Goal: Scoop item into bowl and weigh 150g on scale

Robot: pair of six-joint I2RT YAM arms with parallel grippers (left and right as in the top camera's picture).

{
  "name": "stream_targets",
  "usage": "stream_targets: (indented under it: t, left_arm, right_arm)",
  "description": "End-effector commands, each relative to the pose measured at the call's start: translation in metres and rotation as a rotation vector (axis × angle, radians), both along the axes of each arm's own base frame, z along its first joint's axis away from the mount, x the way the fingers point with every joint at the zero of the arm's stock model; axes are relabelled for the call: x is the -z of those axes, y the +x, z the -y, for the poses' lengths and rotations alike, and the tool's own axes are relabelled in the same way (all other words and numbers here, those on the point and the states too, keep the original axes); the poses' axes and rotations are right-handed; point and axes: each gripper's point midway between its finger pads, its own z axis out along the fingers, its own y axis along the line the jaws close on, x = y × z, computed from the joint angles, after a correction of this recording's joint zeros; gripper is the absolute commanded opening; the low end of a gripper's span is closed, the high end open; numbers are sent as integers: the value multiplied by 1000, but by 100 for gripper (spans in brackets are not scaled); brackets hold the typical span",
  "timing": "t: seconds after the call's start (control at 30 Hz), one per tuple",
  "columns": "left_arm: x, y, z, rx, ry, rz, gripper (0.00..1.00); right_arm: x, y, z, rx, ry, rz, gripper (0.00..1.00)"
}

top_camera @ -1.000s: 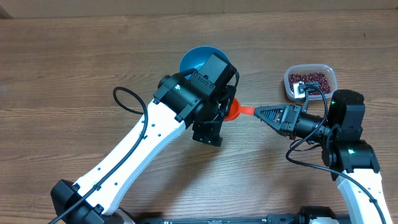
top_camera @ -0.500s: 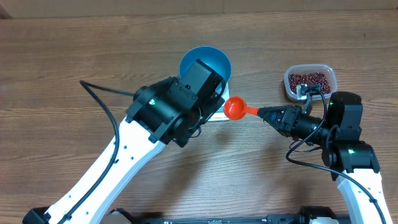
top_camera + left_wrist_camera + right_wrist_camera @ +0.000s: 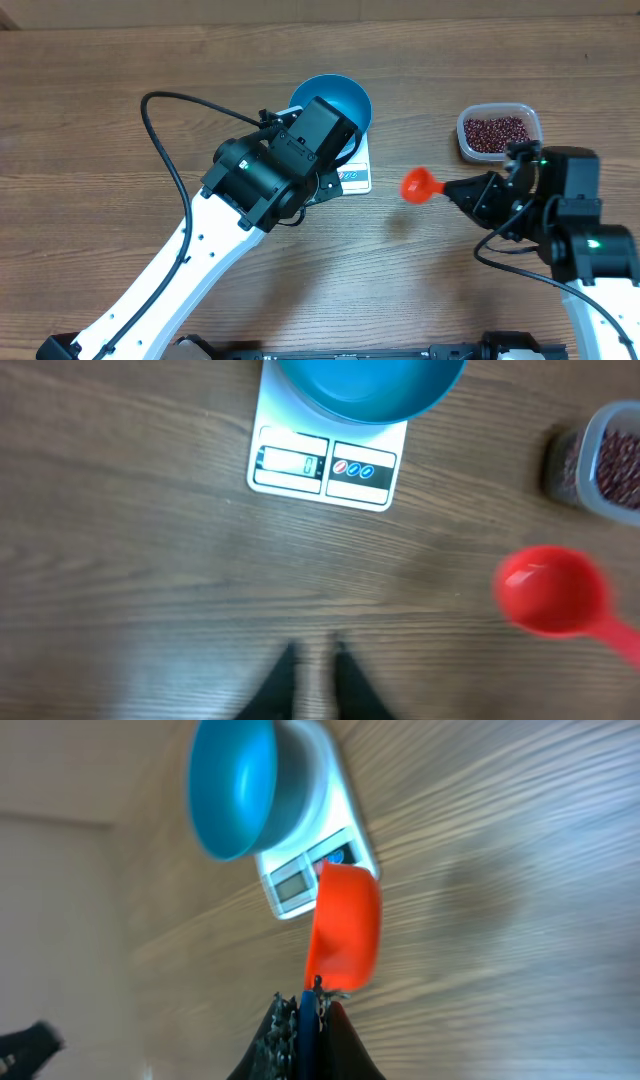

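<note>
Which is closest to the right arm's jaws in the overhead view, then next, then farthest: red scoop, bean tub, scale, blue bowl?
1. Red scoop: held, right at the tip.
2. Bean tub: close by, toward the far side.
3. Scale: past the scoop, mid-table.
4. Blue bowl: on the scale's far end.

Right gripper [image 3: 300,1007] holds an orange-red plastic scoop [image 3: 345,925] over a brown wood-grain table [image 3: 500,870].
The dark jaws at bottom centre are clamped on the scoop's handle, with the cup pointing up-frame. The cup's tip overlaps the button end of the small flat white rectangular scale [image 3: 325,845]; whether they touch can't be told. The grey display sits just left of the cup, digits unreadable. A round deep blue bowl with a light-blue inside [image 3: 235,785] sits on the scale's far end, upper left. The view is blurred and the scoop's contents are unclear.
</note>
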Motion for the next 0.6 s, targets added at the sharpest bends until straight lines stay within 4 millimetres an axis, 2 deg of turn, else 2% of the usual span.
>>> stream_targets:
  t: [0.0,0.17,0.37,0.57]
  left_arm:
    - [-10,6,-4,75,61,69,5]
    - [-15,6,-8,77,157,139,4]
    - [-23,-4,7,142,245,234,5]
    - [-12,-6,6,152,288,234,5]
  right_arm:
    - [-22,4,32,100,-188,70,4]
    - [-31,-2,34,110,-192,86,4]
    - [-31,-4,34,110,-193,85,4]
    - [-30,-4,36,119,-204,84,4]
